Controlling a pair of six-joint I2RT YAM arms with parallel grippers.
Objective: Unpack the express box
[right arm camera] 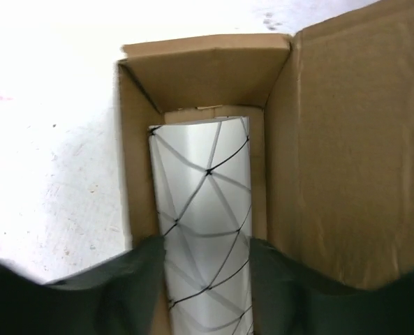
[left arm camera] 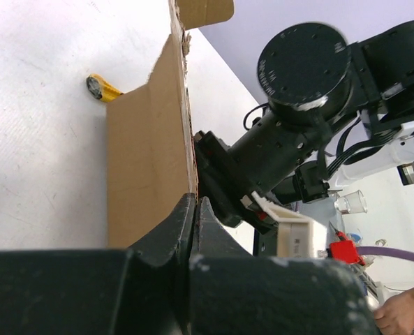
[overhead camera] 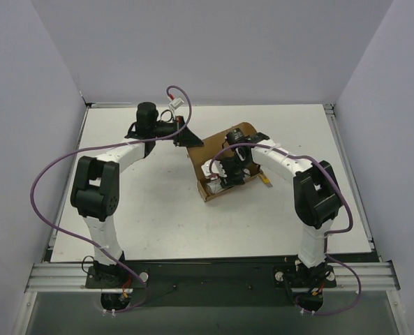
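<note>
Cardboard carton: a small, elongated brown cardboard express box (overhead camera: 209, 190) lies on the white counter (overhead camera: 144, 209), right of its middle. Its top is open and one wide flap is folded back.
Contents: a silver-grey cylinder crossed by thin black lines (right arm camera: 203, 188) lies lengthways inside the box and fills most of its width.
Left pincer (left arm camera: 195, 209): at the box's far-left side, closed tight. A cardboard panel's edge runs into the closed fingers, so it looks pinched.
Right pincer (right arm camera: 207, 244): over the box's open top, fingers parted and flanking the cylinder. Whether they press on it I cannot tell.
Yellow-and-black tool end (left arm camera: 102, 87): on the counter, just past the box's right side.
Handling: probably light and stiff along its folds. The thin walls would bend, and the box could slide on the smooth counter.
Best hold: judged to be a wall edge near a corner, not a flap tip, which would flex.
</note>
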